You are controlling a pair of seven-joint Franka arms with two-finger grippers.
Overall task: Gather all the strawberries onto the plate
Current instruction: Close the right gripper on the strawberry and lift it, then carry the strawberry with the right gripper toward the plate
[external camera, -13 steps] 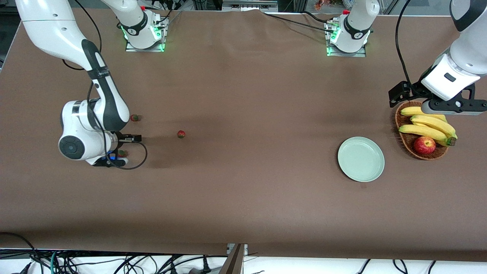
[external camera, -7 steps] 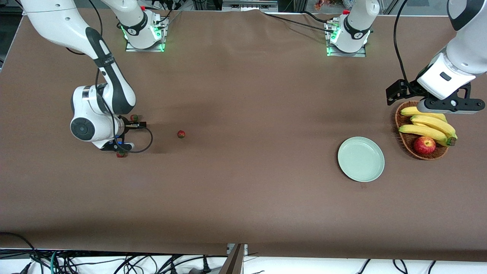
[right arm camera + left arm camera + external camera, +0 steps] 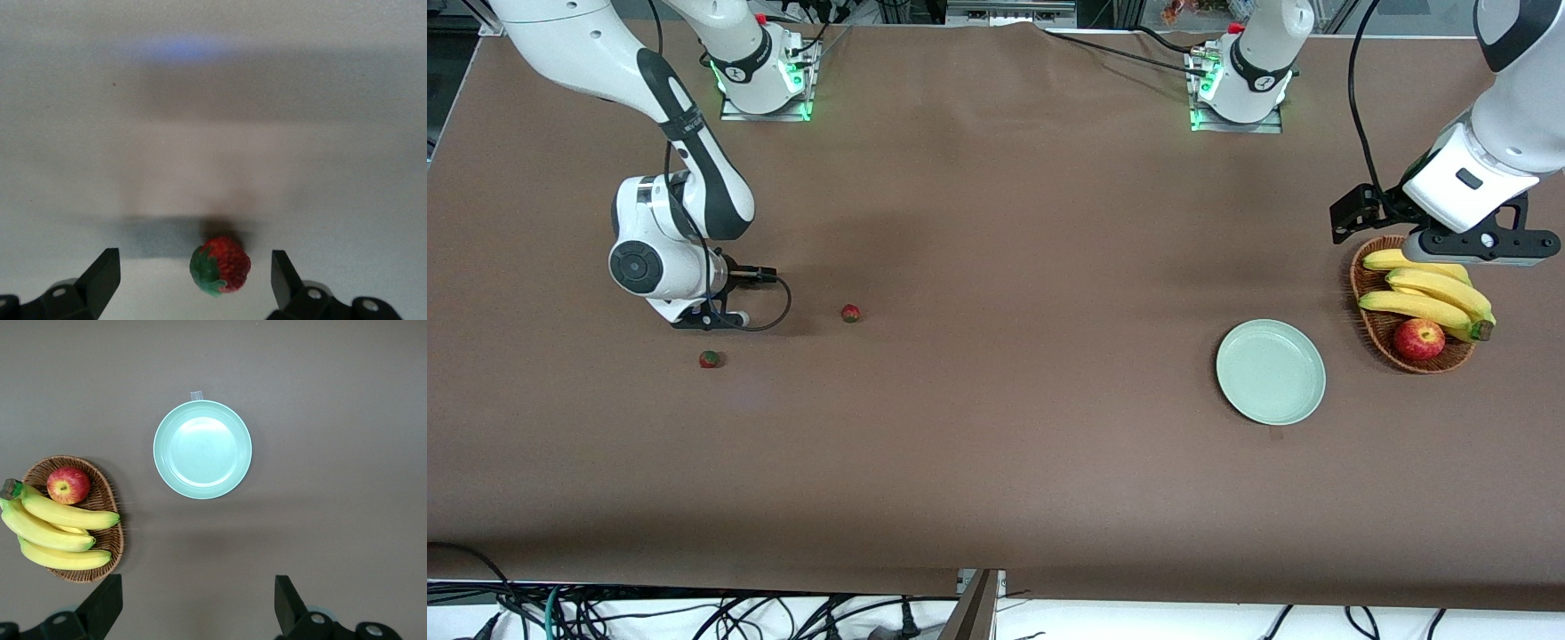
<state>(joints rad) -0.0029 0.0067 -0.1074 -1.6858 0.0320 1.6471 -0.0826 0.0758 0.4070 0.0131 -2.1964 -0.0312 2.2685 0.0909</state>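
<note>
A wide table (image 3: pixel 996 462) covered by a smooth brown cloth fills nearly the whole front view, lit evenly from above with soft shadows on its surface. Below the table's near edge runs a pale strip of floor with tangled black cables (image 3: pixel 649 613) and a dark post (image 3: pixel 975 609) at the middle. Just below the table's top edge, green lights glow at two metal mounting plates (image 3: pixel 765 107), and past them lie more dark cables (image 3: pixel 1103 49) and bits of metal framing (image 3: pixel 1009 12), too cut off to make out further.
</note>
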